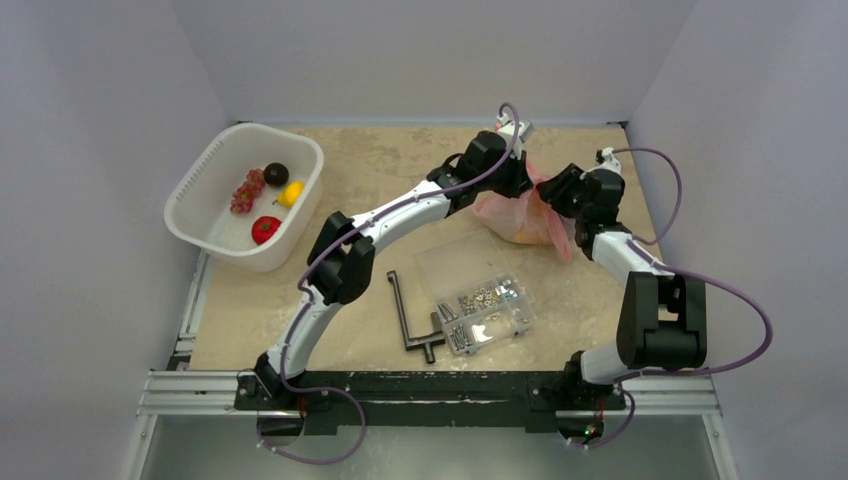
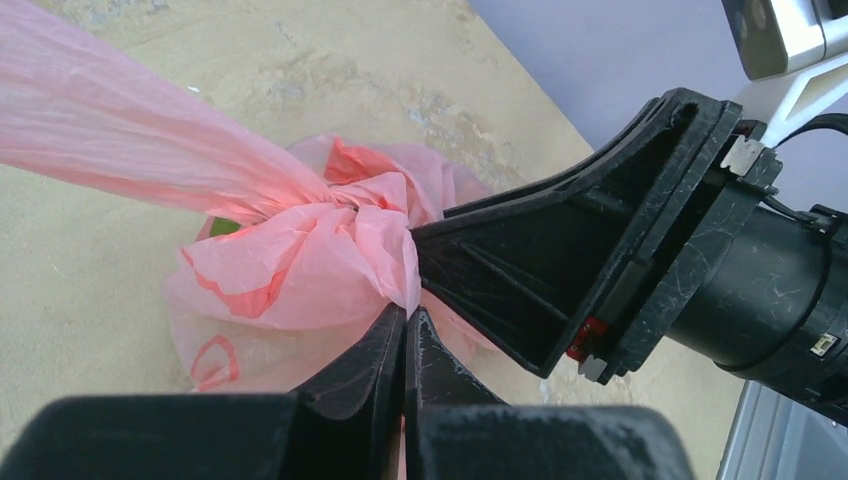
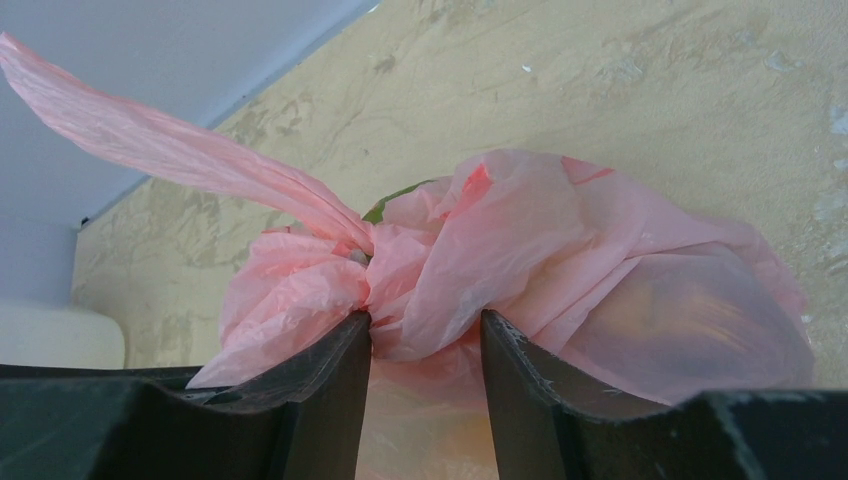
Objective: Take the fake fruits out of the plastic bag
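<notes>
Here, the pink bag on the table is pinched at its knot by the closed left pincer with the right pincer closing around it.

Knotted pink bag — four fruits elsewhere

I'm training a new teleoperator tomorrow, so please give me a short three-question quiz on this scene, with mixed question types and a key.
1. True or false: the white plastic basket holds four glossy plastic fake fruits.
2. The left gripper has its jaws shut on: A) the thin translucent pink plastic bag; B) a black metal crank; C) a clear compartment box.
3. Fill in: beside the bag's knot, a ____ sliver peeks out of the plastic.
Key: 1 true; 2 A; 3 green.
</notes>
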Motion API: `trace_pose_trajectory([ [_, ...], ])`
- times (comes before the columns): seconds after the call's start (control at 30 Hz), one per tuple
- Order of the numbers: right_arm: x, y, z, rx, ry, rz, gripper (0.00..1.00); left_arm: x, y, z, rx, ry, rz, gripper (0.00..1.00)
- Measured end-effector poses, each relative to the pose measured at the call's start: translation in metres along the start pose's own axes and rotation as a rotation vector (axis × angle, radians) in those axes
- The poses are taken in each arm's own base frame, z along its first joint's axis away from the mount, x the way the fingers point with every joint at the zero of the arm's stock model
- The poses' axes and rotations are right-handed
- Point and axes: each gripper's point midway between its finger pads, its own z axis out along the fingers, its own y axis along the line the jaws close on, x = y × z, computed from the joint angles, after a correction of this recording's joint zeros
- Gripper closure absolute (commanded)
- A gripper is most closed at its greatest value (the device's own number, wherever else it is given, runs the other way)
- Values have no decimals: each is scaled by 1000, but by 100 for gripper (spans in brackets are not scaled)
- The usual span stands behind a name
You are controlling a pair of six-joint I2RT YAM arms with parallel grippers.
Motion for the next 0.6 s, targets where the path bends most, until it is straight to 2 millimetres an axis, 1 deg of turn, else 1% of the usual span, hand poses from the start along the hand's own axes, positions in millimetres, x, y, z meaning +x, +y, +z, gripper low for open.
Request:
trace_pose_trajectory([
  [0.1,0,1,0,-4,0,-9,98,4,1,0,-1,7,-1,100],
  [0.13,0,1,0,-6,0,-10,100,5,2,-1,-9,8,-2,100],
  [0.2,-1,3,-2,-13,-1,-9,100,7,7,-5,-36,10,-4,100],
  [0.3,-9,10,-10,-32,-25,-10,100,6,17,-16,-82,5,-8,100],
  [0.37,-16,15,-16,-58,-42,7,100,3,24,-27,-108,0,-22,100],
  [0.43,-25,16,-22,-95,-65,49,100,-1,37,-40,-136,-6,-50,100],
  [0.5,-33,5,-27,-116,-84,113,100,-4,54,-54,-166,-11,-86,100],
  [0.6,-37,-22,-27,-118,-85,220,100,-7,81,-70,-212,-17,-130,100],
])
